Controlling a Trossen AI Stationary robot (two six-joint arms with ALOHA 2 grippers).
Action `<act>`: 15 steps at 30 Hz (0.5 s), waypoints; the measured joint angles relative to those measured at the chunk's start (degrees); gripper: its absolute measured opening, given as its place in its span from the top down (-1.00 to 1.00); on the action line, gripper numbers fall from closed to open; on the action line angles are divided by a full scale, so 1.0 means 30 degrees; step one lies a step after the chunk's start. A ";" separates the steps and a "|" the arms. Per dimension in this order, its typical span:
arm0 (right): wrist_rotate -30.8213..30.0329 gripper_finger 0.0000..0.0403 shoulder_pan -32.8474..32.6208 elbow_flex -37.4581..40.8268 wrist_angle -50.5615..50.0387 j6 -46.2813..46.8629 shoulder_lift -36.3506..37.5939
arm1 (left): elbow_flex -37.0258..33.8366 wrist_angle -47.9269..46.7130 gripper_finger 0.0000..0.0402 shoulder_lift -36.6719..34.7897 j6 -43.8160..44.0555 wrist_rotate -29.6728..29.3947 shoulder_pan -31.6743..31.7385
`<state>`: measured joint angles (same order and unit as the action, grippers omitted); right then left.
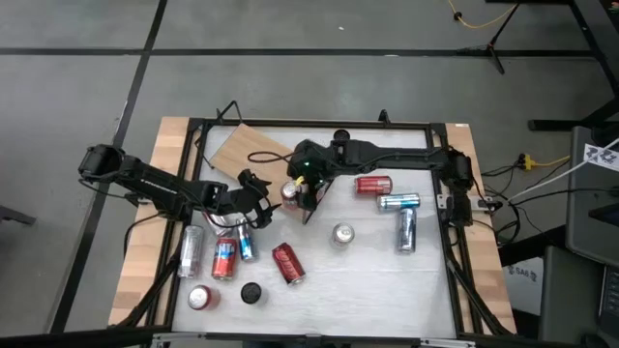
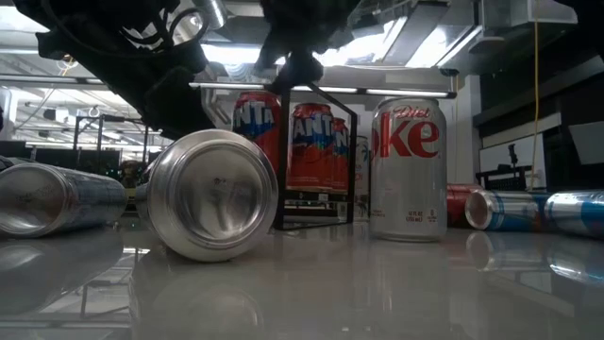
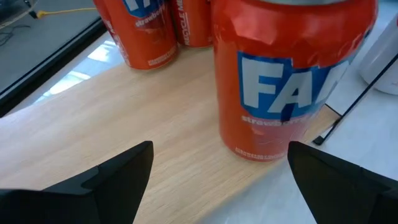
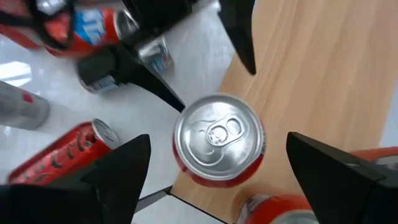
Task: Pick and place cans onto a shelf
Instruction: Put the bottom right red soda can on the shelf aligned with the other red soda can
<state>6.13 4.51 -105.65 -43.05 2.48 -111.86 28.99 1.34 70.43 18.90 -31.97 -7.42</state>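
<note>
Several upright red Fanta strawberry cans [image 3: 283,87] stand on the light-brown wooden shelf [image 3: 155,137]. A silver Diet Coke can [image 2: 408,170] stands nearby. Left claw [image 3: 217,180] and right claw [image 4: 217,168] both gape, released.

You are looking at a robotics lab, not a home: a white table [image 1: 387,290] in a black metal frame [image 1: 309,124] stands on a grey concrete floor [image 1: 77,87] marked with dark lines. Yellow and black cables [image 1: 527,162] trail past a stand's legs [image 1: 495,43] beside the rig. At table height, ceiling strip lights [image 2: 415,42] and racks [image 2: 66,132] fill the room behind.
</note>
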 joint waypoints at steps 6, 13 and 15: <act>0.0003 -0.80 -0.0004 -0.0007 -0.0614 -0.0015 0.1940 | 0.0000 0.0330 -0.83 0.0007 0.0023 0.0012 0.0000; -0.0158 -0.80 -0.0175 -0.0022 -0.2872 -0.0046 0.4284 | 0.0000 0.0869 -0.83 0.0007 0.0007 0.0842 0.0000; -0.1065 -0.80 -0.0455 -0.0022 -0.3649 -0.0530 0.4814 | 0.0000 0.0929 -0.83 0.0007 0.0007 0.1020 0.0000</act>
<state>2.94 3.15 -105.71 -54.00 0.89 -97.42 28.99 4.13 70.46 18.92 -28.91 -7.42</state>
